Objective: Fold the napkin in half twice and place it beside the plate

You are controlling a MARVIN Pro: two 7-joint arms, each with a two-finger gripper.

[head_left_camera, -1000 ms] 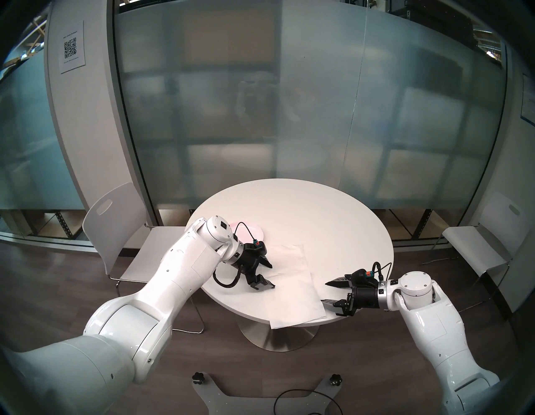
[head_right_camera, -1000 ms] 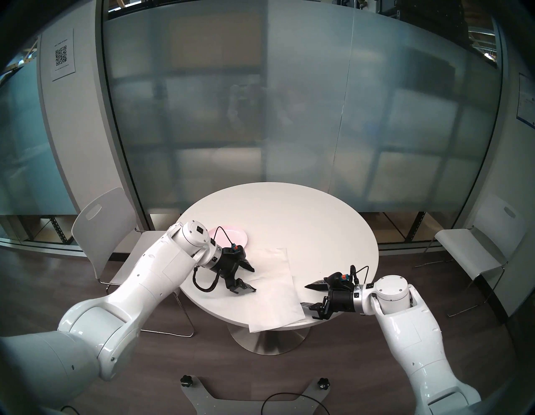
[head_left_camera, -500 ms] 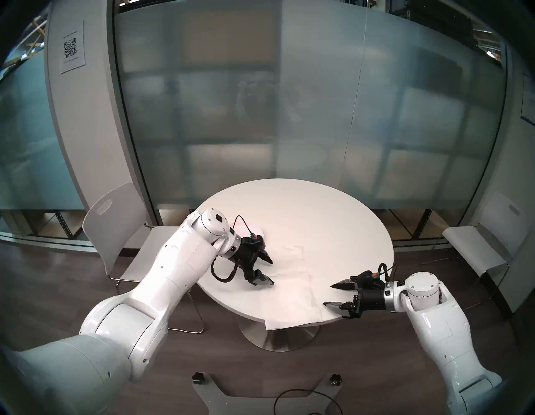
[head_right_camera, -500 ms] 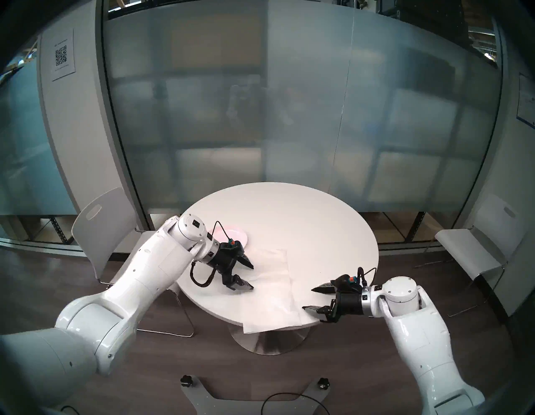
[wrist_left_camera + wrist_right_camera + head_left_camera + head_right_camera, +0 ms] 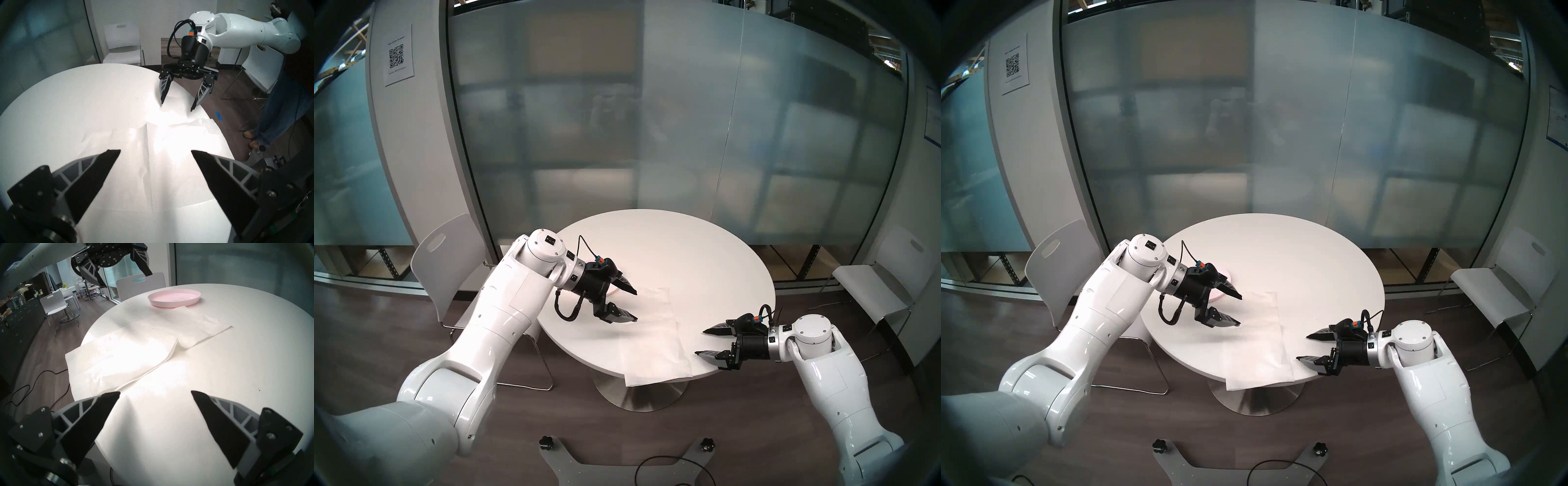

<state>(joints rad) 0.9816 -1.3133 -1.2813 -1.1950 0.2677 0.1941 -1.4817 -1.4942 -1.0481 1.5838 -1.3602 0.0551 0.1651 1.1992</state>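
The white napkin [image 5: 653,339] lies as a long folded strip on the round white table [image 5: 704,264], its near end hanging over the front edge. Its upper layer is rumpled near the middle [image 5: 127,358]. The pink plate [image 5: 175,298] stands at the napkin's far end, touching it; in the head views my left wrist hides most of the plate. My left gripper [image 5: 635,305] hovers open above the napkin's far left part [image 5: 153,161]. My right gripper [image 5: 700,342] is open, low over the table, just right of the napkin's near right edge. Neither gripper holds anything.
White chairs stand left [image 5: 449,258] and right [image 5: 873,292] of the table, with a frosted glass wall behind. A person [image 5: 271,110] stands on the floor beyond my right arm. Cables [image 5: 34,378] trail on the floor below the table's front edge.
My left gripper has risen off the napkin and drawn back toward the plate. My right gripper has pulled a little to the right, away from the napkin's near corner, which has settled leftward.
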